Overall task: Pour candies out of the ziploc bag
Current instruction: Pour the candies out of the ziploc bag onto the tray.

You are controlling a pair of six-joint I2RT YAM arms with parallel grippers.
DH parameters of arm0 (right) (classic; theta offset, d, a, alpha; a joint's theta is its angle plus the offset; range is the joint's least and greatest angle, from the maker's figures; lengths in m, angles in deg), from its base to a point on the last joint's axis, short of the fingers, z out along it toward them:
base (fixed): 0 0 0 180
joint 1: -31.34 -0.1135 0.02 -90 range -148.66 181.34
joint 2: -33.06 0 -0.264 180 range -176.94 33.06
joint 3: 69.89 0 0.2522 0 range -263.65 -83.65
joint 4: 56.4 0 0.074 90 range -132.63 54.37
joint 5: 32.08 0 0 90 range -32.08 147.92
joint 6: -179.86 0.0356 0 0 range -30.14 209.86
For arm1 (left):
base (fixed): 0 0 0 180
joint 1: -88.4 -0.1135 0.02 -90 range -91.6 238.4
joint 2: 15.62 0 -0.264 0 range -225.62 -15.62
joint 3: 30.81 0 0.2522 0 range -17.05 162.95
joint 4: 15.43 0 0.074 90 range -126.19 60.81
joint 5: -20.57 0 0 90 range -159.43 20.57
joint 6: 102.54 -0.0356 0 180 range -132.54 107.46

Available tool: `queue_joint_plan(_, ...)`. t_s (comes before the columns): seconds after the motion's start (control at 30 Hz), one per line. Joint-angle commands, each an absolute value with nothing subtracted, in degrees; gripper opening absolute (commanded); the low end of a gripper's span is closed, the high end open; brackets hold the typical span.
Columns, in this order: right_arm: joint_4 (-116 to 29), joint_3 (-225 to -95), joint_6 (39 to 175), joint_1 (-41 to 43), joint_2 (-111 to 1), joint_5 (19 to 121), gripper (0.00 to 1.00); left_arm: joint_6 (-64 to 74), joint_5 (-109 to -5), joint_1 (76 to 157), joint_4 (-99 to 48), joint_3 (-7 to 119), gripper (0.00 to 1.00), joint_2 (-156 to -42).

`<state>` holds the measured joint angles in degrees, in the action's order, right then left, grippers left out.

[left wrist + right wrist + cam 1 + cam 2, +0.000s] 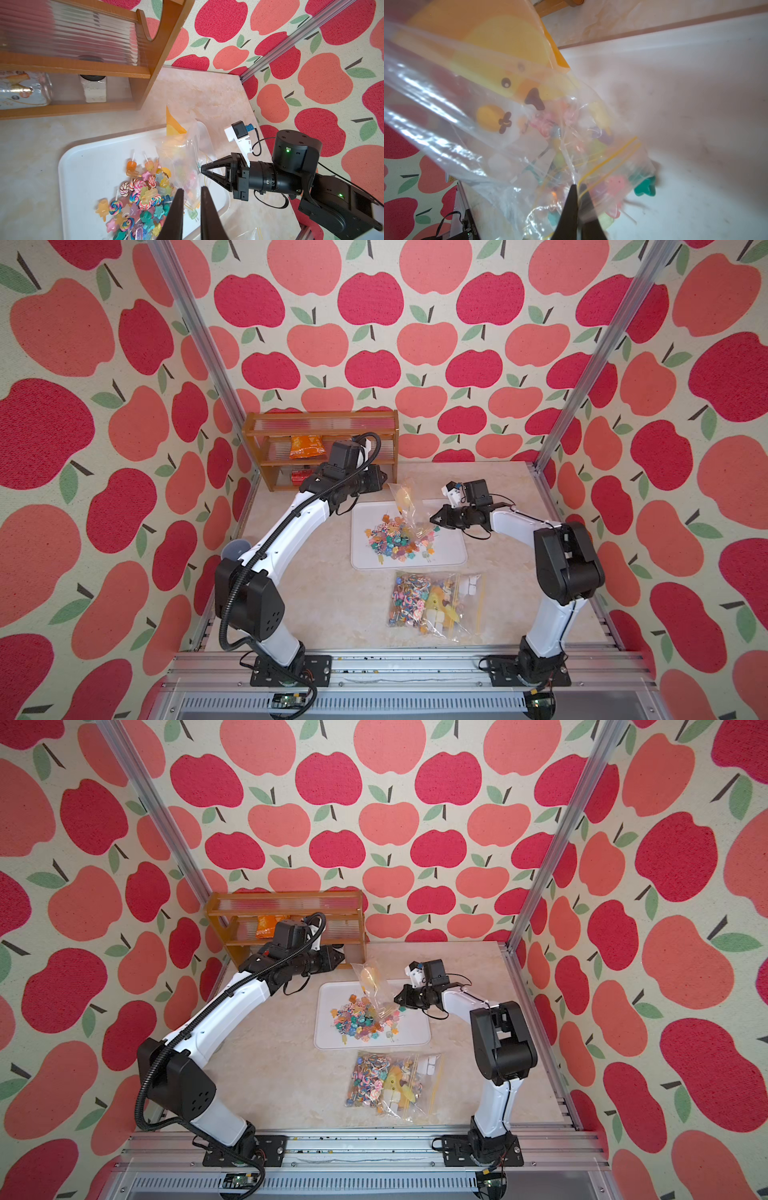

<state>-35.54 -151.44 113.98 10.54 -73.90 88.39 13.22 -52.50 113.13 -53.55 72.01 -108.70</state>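
Plainly, in both top views the ziploc bag hangs over the white tray with its zip mouth low and its closed end raised toward the shelf. I judge that slant is meant to let the contents slide out. Most of the candies lie heaped on the tray right under the mouth, and a few show through the film. The right gripper meets the bag's lower edge from the side. The left gripper sits just beside the raised corner; whether it touches cannot be told from here. A second bag, full, lies flat on the table nearer the arm bases, well apart from both grippers.

From the left wrist, the left gripper shows its jaws a little apart, with nothing pinched that I can make out. The ziploc bag stands just beyond the tips, with the candies spread beside it on the tray. The right gripper bites the film at the far side.

From the right wrist, the right gripper is clamped on the bag's edge at the yellow zip lines, which keeps the mouth low over the tray. Sweets crowd inside the film just past its tips, and a teal one lies at the mouth.
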Motion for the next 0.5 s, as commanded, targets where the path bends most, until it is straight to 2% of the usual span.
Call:
queue_joint_plan(0.0, -33.67, -151.57, 114.12, 10.25, -73.47, 87.98, 0.07, 12.60, -53.20, 112.74, -52.48, 70.33, 0.16, -107.64)
queue_joint_plan(0.1, -33.76, -151.68, 114.14, 10.25, -74.01, 88.15, 0.07, 12.57, -53.21, 112.59, -52.29, 69.84, 0.22, -107.65)
queue_joint_plan(0.23, -34.24, -151.51, 114.12, 10.16, -74.34, 88.72, 0.07, 12.66, -52.60, 112.35, -52.02, 69.55, 0.45, -108.38)
queue_joint_plan(0.33, -34.99, -151.46, 114.12, 10.00, -74.74, 90.14, 0.07, 12.83, -51.40, 112.33, -50.96, 68.94, 0.56, -109.47)
queue_joint_plan(0.47, -34.91, -151.48, 113.94, 9.76, -75.13, 90.27, 0.08, 12.79, -49.04, 112.36, -50.72, 69.67, 0.61, -112.87)
